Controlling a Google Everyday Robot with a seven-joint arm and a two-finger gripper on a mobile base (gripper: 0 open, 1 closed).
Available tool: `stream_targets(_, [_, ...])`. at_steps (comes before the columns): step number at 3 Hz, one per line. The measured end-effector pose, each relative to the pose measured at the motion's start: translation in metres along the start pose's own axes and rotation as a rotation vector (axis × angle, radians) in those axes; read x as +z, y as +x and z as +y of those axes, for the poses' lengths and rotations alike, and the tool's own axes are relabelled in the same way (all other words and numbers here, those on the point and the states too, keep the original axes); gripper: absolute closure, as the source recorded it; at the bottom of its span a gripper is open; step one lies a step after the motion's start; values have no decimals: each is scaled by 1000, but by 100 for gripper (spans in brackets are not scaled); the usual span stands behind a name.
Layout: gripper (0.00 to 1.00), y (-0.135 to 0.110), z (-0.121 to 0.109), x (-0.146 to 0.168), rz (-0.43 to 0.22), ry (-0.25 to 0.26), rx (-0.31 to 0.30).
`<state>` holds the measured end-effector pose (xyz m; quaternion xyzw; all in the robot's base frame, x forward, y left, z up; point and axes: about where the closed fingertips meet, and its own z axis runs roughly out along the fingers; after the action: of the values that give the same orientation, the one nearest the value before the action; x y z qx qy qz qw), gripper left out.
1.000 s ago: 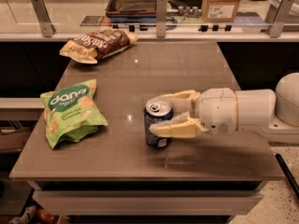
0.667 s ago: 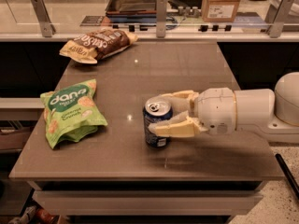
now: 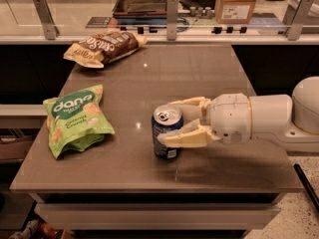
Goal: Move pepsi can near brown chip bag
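No shift: one gripper (image 3: 168,123) around one pepsi can (image 3: 164,129), one brown chip bag (image 3: 103,47)

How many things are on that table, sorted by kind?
Drink cans: 1, the pepsi can, clasped by the gripper near the front of the table.
Chip bags: 2, the brown chip bag and the green chip bag.
Total: 3.

A bright green crinkly snack bag with white lettering (image 3: 75,119) lies flat at the left of the frame on a smooth grey-brown rectangular table (image 3: 209,68). Beyond the table's far edge, along the top of the frame, upright grey metal posts (image 3: 172,15) stand on a pale counter. A brown cardboard box (image 3: 238,3) sits at the upper right.
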<state>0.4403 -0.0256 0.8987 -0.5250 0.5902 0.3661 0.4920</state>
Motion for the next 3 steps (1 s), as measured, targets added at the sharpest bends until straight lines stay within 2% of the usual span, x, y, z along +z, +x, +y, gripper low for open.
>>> stream_targets(1, [100,-7,-16,2,5,14,3])
stream_targets(2, [100,-18,-51,0,13,92,8])
stream_targets(3, [100,-35,-99,-2,35,206,7])
